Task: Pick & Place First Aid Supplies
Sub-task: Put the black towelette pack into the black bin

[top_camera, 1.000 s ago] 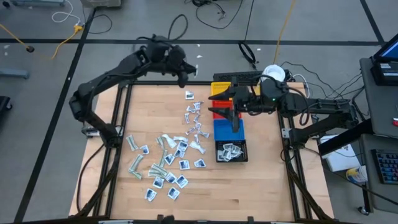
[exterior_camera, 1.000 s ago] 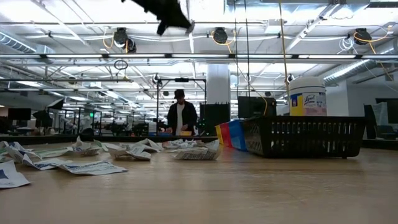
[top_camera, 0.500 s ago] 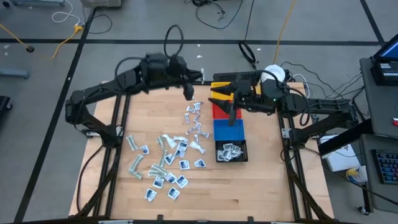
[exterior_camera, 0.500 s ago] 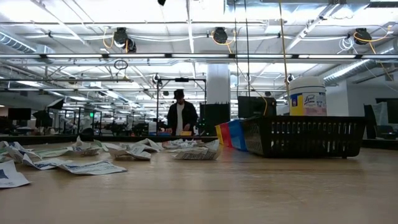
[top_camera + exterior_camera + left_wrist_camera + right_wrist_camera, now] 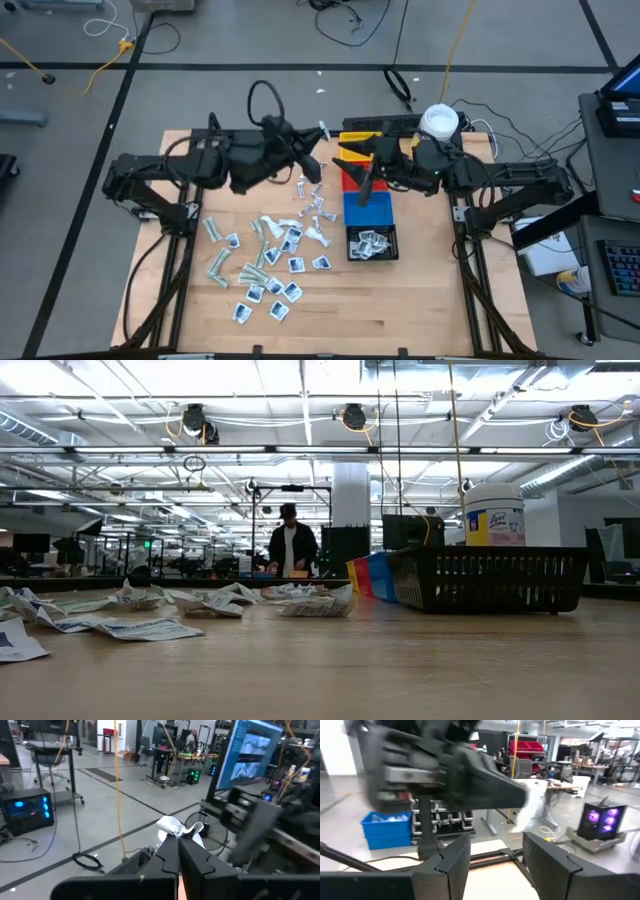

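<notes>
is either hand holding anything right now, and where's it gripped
The left hand pinches a crumpled white packet by its lower edge; the right hand is open and empty.

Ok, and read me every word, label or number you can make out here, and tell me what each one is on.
"Lysol": brand on the yellow label of the white jar behind the black bin; its smaller print is too small to read.
Packets on the table: blue print, too small to read.
Packet in the left end effector: no readable print.
Monitor in the left wrist view: blurred, unreadable.
</notes>
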### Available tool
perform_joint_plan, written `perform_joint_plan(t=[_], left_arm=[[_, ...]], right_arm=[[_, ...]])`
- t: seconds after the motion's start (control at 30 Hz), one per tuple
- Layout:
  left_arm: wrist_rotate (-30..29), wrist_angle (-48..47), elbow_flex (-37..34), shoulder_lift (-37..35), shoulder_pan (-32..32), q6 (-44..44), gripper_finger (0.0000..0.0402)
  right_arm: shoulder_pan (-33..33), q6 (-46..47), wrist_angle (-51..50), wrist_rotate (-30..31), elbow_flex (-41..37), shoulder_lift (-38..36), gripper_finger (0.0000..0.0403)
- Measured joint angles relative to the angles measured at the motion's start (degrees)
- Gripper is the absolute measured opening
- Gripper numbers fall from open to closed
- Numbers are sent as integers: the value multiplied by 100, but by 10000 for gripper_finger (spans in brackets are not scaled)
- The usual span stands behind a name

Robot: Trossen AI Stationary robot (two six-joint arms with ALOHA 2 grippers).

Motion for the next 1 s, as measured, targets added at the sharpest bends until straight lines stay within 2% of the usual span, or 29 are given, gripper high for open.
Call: perform_joint_plan(t=[0.27, 0.7, 0.8, 1.0], left_arm=[[-376, 144, 3, 125, -331, 49, 0], [-397, 354, 6, 316, -539, 314, 0], [-419, 320, 4, 334, -568, 403, 0], [-418, 287, 4, 321, -568, 405, 0]], right_arm=[[32, -9, 162, 23, 0, 6, 173], [30, 308, 190, -146, 0, 192, 165], [30, 464, 189, -146, 0, 194, 132], [24, 222, 189, -125, 0, 194, 17]])
